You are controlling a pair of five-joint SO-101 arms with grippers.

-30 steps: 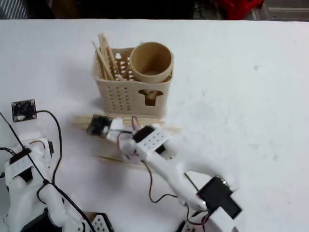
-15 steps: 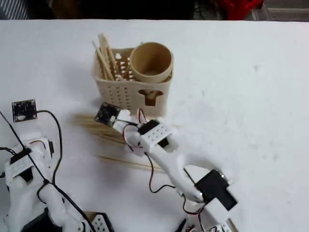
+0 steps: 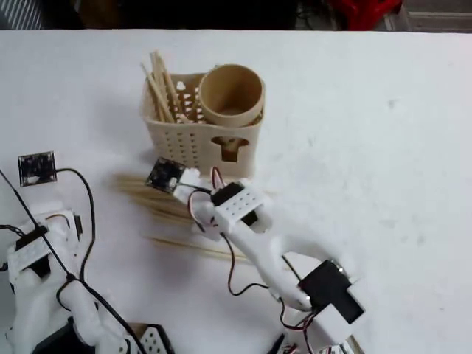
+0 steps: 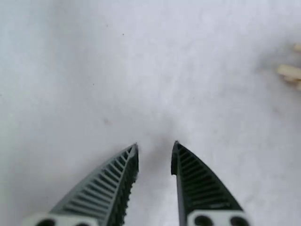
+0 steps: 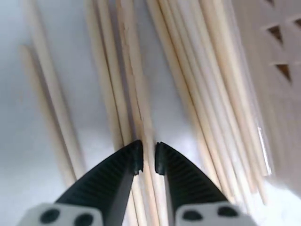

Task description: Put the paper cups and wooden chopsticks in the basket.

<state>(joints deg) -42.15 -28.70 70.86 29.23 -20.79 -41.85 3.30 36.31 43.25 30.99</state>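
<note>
A perforated cream basket (image 3: pixel 193 144) holds a paper cup (image 3: pixel 231 94) and several upright wooden chopsticks (image 3: pixel 162 87). More chopsticks (image 3: pixel 140 190) lie flat on the table just in front of it, and two lie apart nearer the arms (image 3: pixel 184 245). My right gripper (image 5: pixel 146 158) is down on the flat pile, its fingers (image 5: pixel 123 172) pinched closely either side of one chopstick (image 5: pixel 134 99). In the high view the right wrist (image 3: pixel 230 208) covers that spot. My left gripper (image 4: pixel 154 153) hangs open over bare table; chopstick ends (image 4: pixel 290 71) show at its view's edge.
The left arm (image 3: pixel 37 269) stays at the table's near left with its black cable (image 3: pixel 87 214). A small black board (image 3: pixel 36 167) sits on its wrist. The basket wall (image 5: pixel 277 70) stands close alongside the pile. White table stretches to the right (image 3: pixel 369 147).
The right wrist has shifted toward the basket and slightly right over the flat chopsticks since a second ago; it has barely moved in the last half second. The left arm is still.
</note>
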